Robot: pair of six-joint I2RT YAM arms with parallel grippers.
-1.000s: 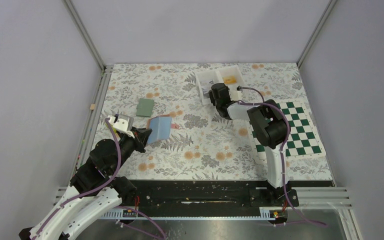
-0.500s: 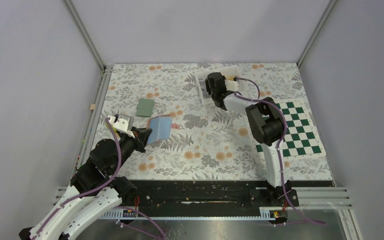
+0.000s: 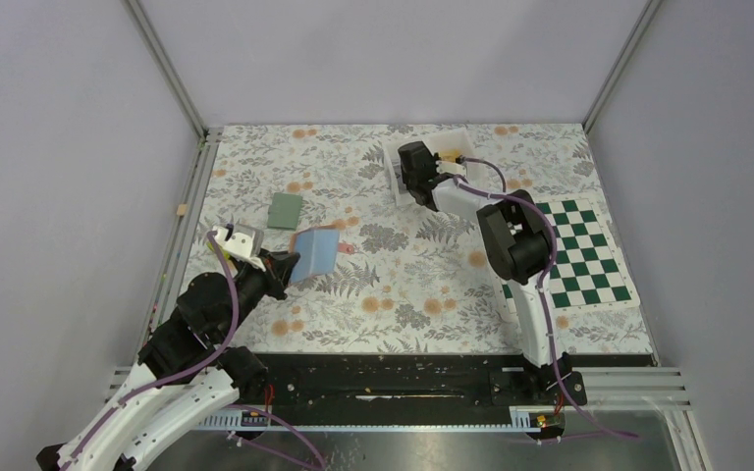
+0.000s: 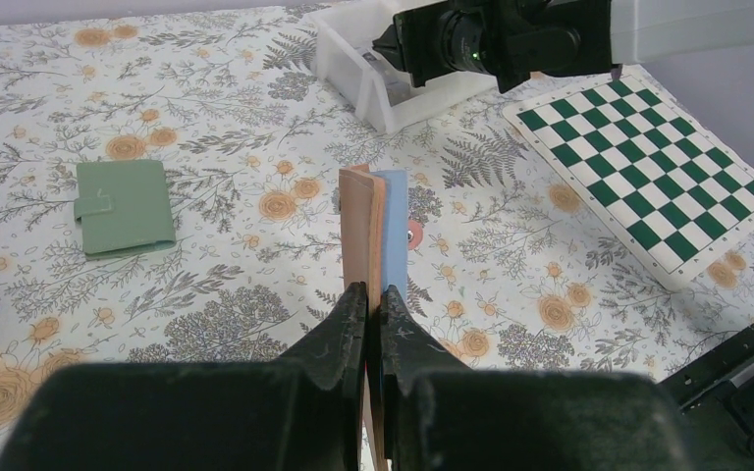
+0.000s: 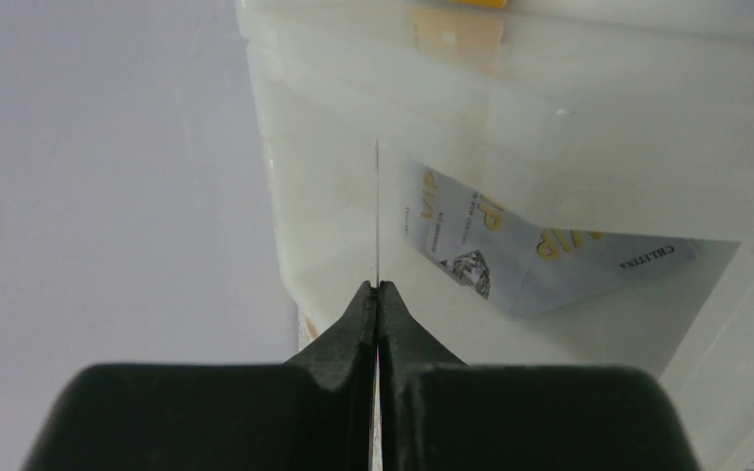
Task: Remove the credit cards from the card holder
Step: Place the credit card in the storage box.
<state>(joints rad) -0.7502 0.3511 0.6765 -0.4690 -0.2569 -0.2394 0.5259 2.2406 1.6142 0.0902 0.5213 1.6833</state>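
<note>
containers: a small green wallet (image 3: 285, 210) is lying closed and flat on the floral worktop (image 3: 393, 285), far left. just right of it the card holder (image 3: 316, 252) is being held on edge, tan cover and light-blue panel nearly folded together; cannot tell if it is touching the worktop. at far centre, the white tray (image 4: 373, 93) is carrying a silvery card (image 5: 530, 260) printed "vip", lying askew in its left compartment, and a yellow-orange piece (image 3: 452, 154) in its right one. a chessboard mat (image 3: 579, 260) is lying far right.

arms: the left arm is reaching forward, raised high, left end effector (image 4: 373, 304) pressed together on the card holder's near edge. the right arm is stretching to the far side, wrist bending down over the tray's left compartment, right end effector (image 5: 377, 287) pinching a thin card (image 5: 377, 206) seen edge-on, colour unreadable.

change: the right wrist has been swinging left and farther back, from the tray's near rim to over that compartment. the left arm and the card holder are staying put.
</note>
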